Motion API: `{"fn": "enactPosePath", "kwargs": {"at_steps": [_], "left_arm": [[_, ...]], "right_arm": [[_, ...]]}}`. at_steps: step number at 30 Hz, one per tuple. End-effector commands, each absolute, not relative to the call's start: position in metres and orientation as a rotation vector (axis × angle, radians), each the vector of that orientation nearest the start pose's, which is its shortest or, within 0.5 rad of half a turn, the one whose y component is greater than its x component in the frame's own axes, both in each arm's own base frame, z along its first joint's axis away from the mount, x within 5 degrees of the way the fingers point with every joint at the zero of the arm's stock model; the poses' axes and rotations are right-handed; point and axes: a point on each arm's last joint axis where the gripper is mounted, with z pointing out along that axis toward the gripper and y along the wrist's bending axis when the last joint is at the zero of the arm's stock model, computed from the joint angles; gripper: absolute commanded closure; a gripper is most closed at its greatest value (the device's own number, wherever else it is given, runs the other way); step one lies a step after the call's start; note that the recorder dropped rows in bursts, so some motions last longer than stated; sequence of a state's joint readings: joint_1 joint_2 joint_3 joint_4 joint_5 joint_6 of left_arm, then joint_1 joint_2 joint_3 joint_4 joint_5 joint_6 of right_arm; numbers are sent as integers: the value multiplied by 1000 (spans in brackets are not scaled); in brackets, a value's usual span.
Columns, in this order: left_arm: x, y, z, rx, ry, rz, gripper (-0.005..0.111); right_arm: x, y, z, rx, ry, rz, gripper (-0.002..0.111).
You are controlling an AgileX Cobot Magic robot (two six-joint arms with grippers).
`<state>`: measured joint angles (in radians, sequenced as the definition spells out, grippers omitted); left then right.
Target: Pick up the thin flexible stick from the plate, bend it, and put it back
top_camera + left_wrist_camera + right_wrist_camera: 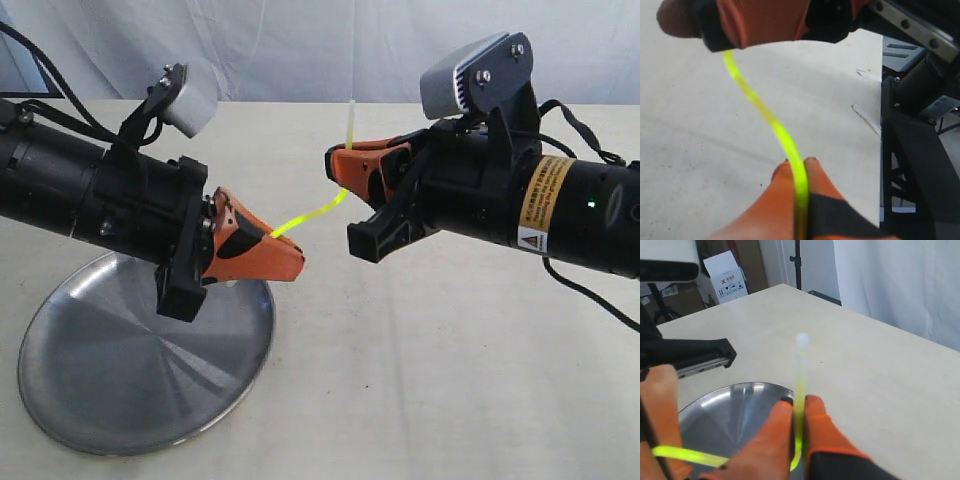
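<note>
I have the thin flexible stick (312, 213) clamped aloft at both ends. It sags in a curve from my right pincer (337, 162) down to my left pincer (293, 262), which is nearer the plate (120, 385) on the table (450, 380).

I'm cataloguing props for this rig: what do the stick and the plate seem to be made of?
The thin flexible stick looks like translucent yellow-green plastic: it curves smoothly without snapping. The plate looks like polished metal, perhaps steel: shiny silver with wedge-shaped reflections.
</note>
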<state>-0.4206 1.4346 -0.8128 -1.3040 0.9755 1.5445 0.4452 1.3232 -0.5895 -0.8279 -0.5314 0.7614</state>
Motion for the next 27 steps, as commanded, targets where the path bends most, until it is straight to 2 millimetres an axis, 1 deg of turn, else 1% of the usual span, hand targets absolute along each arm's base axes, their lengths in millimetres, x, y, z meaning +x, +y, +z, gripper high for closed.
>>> {"fn": "enactPosePath", "kwargs": {"at_steps": [1,7,9,21,27], "left_arm": [[209,-177,267,1192,1839,-1157,107],[212,-176,267,1170,1843,-1123,107],[214,-176,267,1156,1849,-1108,107],[221,-174,264,1102,1879,-1019,107],[224,-173,264,1086,1887,-991,107]], "right_arm": [[217,154,243,-779,1743,677,109],[219,157,235,-788,1761,694,109],[218,158,234,-816,1751,696,109],[215,161,238,-836,1709,755,109],[215,161,238,-833,1711,757,109]]}}
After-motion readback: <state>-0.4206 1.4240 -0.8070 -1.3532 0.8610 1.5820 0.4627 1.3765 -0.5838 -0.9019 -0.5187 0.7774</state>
